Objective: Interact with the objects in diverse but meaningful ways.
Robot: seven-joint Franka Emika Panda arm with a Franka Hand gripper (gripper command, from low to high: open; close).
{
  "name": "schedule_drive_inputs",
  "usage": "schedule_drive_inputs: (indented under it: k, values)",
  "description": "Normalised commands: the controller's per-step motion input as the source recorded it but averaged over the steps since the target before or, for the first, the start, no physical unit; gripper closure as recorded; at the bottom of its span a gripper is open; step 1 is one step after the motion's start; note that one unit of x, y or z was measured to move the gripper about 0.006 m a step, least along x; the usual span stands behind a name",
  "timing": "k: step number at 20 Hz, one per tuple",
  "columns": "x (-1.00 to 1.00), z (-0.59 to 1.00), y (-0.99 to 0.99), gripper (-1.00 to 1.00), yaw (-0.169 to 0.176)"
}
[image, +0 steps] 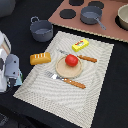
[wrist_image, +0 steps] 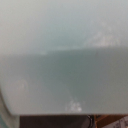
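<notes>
My gripper (image: 12, 71) hangs at the exterior view's left, beside the placemat's edge. Its fingers are hidden. A sliver of the light-blue carton (image: 19, 78) shows just under it. In the wrist view the carton's pale blue surface (wrist_image: 64, 55) fills almost the whole picture, very close to the camera. On the tan plate (image: 61, 72) sits the red tomato (image: 71, 60). The bread loaf (image: 40, 58) lies between my gripper and the plate. Beyond the plate lies the yellow packet (image: 80, 45). One grey pot (image: 41, 30) stands off the mat, and another (image: 91, 15) is on the toy stove.
A striped placemat (image: 95, 75) covers the dark table. An orange-handled knife (image: 86, 58) and fork (image: 70, 81) flank the plate. The brown stove board (image: 110, 30) with black burners lies at the back, and a bowl (image: 123, 17) sits at its right end.
</notes>
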Motion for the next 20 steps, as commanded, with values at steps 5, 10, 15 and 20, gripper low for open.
schedule_drive_inputs:
  k: [5,10,15,20]
  values:
    - [0.99,0.32,0.0,1.0,-0.002]
    - [0.95,0.02,0.0,1.0,0.0]
    - [0.92,0.0,-0.01,1.0,0.0]
    - [0.88,0.0,-0.09,1.0,0.0]
